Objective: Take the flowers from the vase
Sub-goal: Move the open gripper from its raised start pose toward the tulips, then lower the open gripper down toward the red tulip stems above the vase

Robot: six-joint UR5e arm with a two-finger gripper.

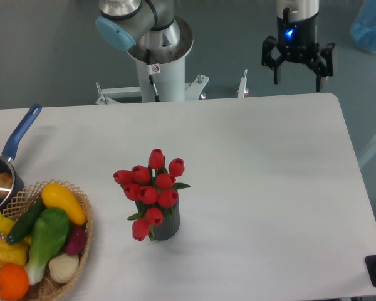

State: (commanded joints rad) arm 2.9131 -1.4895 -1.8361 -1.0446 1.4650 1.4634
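Gripper (297,70) hangs wide open beyond the table's far edge, well apart from flowers (151,188).

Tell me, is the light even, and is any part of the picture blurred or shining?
Fixed camera view: soft, even light; the flowers and vase are sharp, with faint shadows on the table; a blue light glows above the gripper.

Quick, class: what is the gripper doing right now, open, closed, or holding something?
Gripper: open, holding nothing, up beyond the far edge of the table, well away from the flowers in the vase.
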